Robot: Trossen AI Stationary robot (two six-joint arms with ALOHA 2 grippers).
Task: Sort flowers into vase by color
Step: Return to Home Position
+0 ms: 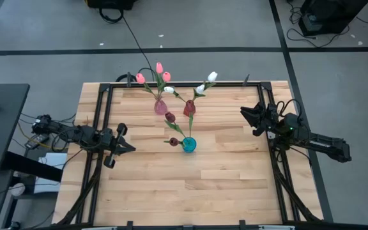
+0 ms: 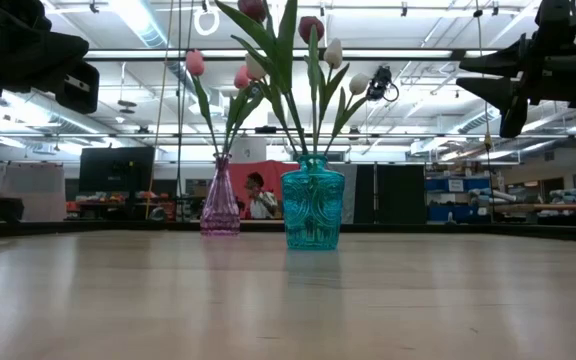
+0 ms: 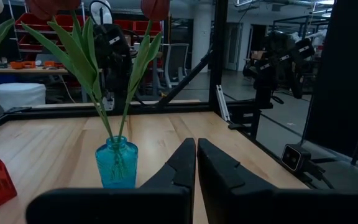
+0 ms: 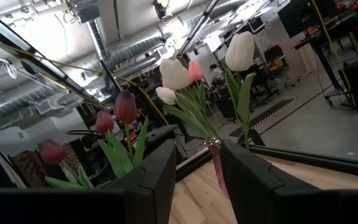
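Looking down, you see pink flowers (image 1: 159, 67) in the pink vase (image 1: 161, 107), white flowers (image 1: 212, 76) in the red vase (image 1: 189, 108) and maroon flowers (image 1: 170, 117) in the blue vase (image 1: 189, 145). Your left gripper (image 1: 130, 147) hangs table-left, fingers pressed together and empty. Your right gripper (image 1: 248, 121), opposite, is narrowly parted and empty.

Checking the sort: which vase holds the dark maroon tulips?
The teal vase, standing apart from the other two. The pink vase holds pink heads, the red vase white heads.
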